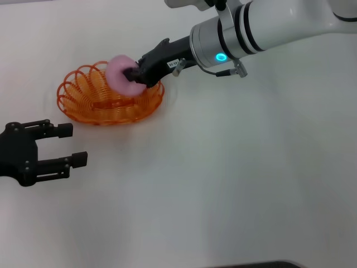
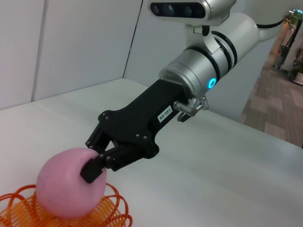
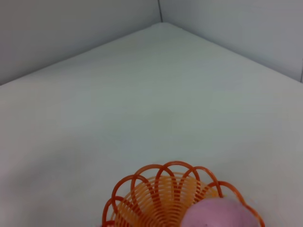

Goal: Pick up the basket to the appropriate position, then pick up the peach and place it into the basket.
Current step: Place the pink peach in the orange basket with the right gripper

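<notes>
Now the peach is held over the basket, gripped by the right gripper.

Seen from the head view, the right gripper (image 1: 133,74) reaches in from the robot's right with its fingers clamped on the peach (image 1: 121,73), which sits at the fingertips above the basket's (image 1: 78,104) right half, jutting a little past the far rim. From the left wrist view, one dark fingertip (image 2: 93,170) presses against the peach's (image 2: 66,191) near side while the other finger passes behind it, so the fruit lies between them; its underside is close to the orange wire loops (image 2: 111,213), though whether it touches them cannot be told. The left gripper (image 1: 75,144) rests low over the white table (image 1: 234,178), close beside the basket, its fingers spread wide and holding nothing.
</notes>
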